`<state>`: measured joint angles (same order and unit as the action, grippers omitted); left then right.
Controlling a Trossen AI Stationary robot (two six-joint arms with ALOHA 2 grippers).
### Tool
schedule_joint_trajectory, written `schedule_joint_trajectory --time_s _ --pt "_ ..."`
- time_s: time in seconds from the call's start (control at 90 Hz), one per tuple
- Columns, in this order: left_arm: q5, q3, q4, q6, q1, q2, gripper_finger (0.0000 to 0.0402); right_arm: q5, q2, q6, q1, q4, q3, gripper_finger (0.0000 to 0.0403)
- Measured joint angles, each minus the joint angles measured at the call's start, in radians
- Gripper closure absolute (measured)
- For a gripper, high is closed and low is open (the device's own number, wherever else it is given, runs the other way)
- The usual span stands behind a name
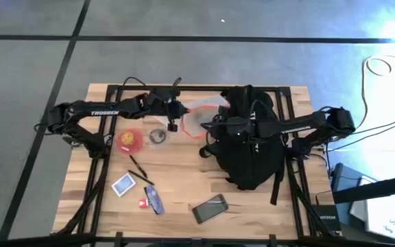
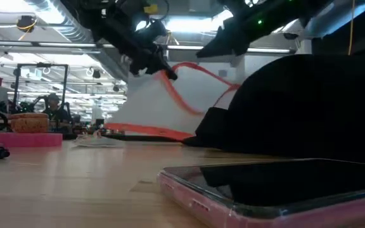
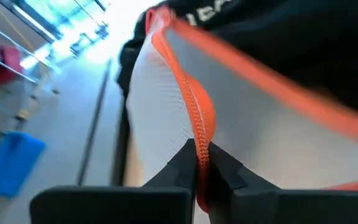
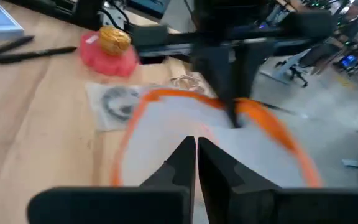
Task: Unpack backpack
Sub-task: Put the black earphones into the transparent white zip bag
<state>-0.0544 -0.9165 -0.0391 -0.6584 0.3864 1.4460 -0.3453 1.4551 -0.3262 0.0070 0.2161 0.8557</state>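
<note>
Only the left gripper pinches one white mesh pouch (image 1: 201, 118) with an orange zipper edge. Left gripper (image 3: 201, 167): fingers pressed together on the orange trim. Right gripper (image 4: 196, 152): fingers closed on nothing, clear of the mesh. Pouch hangs from the left gripper, just left of the backpack (image 1: 249, 140), which sits right of centre on the table (image 1: 184, 171). Phone (image 1: 210, 208), pens and cards lie nearer, well apart. To do it well, my call: keep the pouch pinched, draw it left clear of the backpack, then lower onto bare wood.
</note>
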Motion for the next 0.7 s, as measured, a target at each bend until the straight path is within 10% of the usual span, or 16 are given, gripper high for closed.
schedule_joint_trajectory --time_s 0.411,0.7 --pt "-0.02 0.058 -0.009 0.067 0.068 0.002 0.0401 0.406 0.247 0.059 0.007 0.304 0.032 0.0351" --pt "-0.124 0.112 -0.077 0.105 0.138 0.004 0.0401 0.476 0.606 0.161 -0.036 0.201 0.424 0.0237"
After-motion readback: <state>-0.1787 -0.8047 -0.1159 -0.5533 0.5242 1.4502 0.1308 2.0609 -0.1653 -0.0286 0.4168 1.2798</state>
